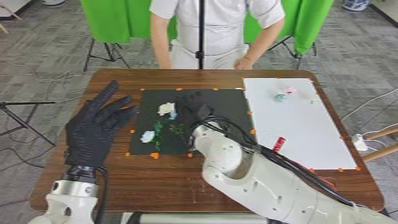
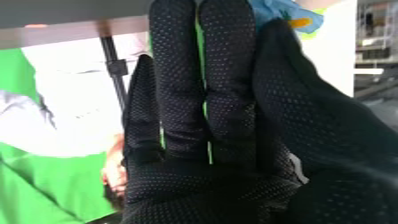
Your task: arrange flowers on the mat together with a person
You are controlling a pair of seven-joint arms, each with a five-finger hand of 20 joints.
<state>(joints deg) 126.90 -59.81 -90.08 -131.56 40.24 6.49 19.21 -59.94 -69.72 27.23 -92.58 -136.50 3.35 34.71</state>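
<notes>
The right hand (image 1: 203,111), fingers straight, hovered over the mat (image 1: 231,100) at mid-frame, right by a blue flower (image 2: 307,16), where a low leftward sweep might have dragged the white flower (image 1: 166,108), left of centre, askew.

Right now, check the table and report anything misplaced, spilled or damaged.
One oddity: a small red strip lies aslant on the white sheet, away from the pink flower at its far end. It looks unrelated to the flowers, though I can't tell what it is. I see no spill or damage.
</notes>
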